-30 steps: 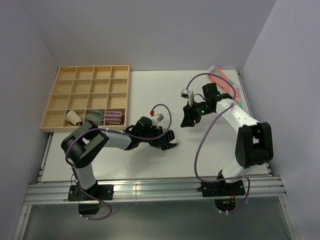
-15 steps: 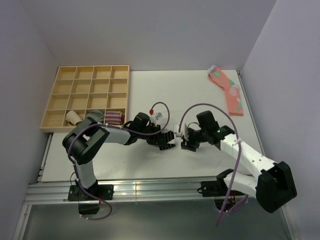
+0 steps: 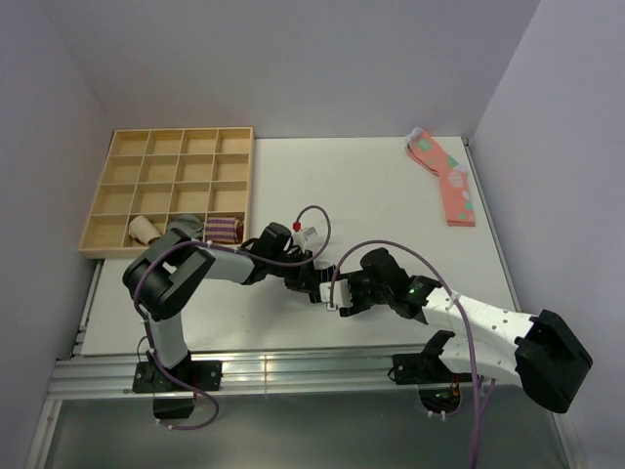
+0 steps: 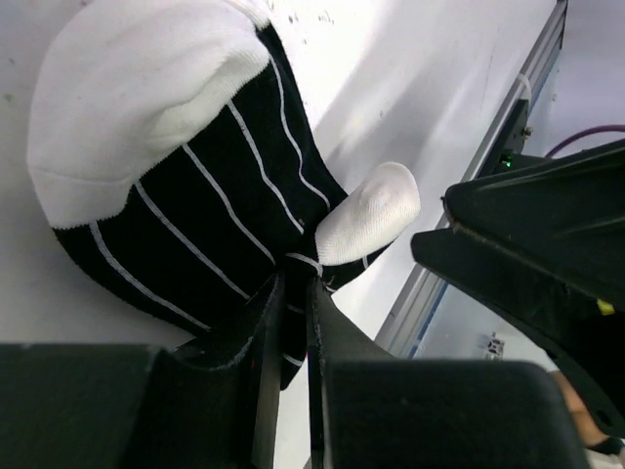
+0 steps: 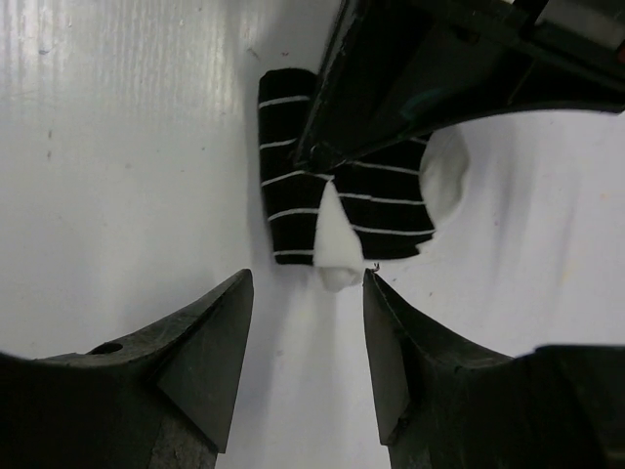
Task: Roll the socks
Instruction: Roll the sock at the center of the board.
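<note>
The socks (image 4: 195,186) are black with thin white stripes and white ends, bunched on the white table. My left gripper (image 4: 296,285) is shut on a fold of their black fabric, next to a white toe (image 4: 371,210). In the right wrist view the socks (image 5: 285,186) lie just ahead of my right gripper (image 5: 307,277), which is open, its fingertips either side of the white toe and apart from it. From above, the left gripper (image 3: 311,281) and right gripper (image 3: 342,296) meet near the table's front middle and hide the socks.
A wooden compartment tray (image 3: 181,156) stands at the back left, holding a maroon striped bundle (image 3: 224,230), a grey bundle (image 3: 186,230) and a beige roll (image 3: 145,231). Pink socks (image 3: 451,181) lie at the back right. The metal rail (image 3: 293,366) runs along the front edge.
My right arm has moved a short way toward the front, right up to the left gripper and the socks. The left gripper has held its grip, shifting slightly.
</note>
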Available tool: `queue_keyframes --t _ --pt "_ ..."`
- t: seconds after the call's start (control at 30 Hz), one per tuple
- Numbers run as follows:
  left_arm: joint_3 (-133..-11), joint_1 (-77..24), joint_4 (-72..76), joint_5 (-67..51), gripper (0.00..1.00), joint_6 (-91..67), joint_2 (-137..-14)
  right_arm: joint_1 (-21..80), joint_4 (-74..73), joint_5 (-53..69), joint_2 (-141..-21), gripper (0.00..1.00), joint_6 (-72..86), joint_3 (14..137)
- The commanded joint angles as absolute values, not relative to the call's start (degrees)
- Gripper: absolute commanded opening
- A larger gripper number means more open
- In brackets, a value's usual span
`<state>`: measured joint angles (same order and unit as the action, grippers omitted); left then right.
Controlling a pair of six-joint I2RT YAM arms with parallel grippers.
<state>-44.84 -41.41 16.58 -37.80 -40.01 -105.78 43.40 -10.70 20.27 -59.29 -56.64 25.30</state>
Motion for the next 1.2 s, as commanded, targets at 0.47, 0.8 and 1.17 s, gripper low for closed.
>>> queue_keyframes --t 0.47,0.8,1.17 --pt "-40.96 -42.01 3.16 -36.56 0.0 -38.41 -111.53 54.84 2.46 9.67 -58.89 0.53 -59.85 19.16" --pt "-40.52 -42.01 3.43 -37.0 0.0 -38.58 -111.53 57.22 4.4 8.61 -62.84 0.52 -60.56 18.63" --pt "-40.61 -41.84 3.95 -37.97 0.0 -38.76 -111.97 57.39 2.03 9.4 -64.95 0.51 -61.61 18.98"
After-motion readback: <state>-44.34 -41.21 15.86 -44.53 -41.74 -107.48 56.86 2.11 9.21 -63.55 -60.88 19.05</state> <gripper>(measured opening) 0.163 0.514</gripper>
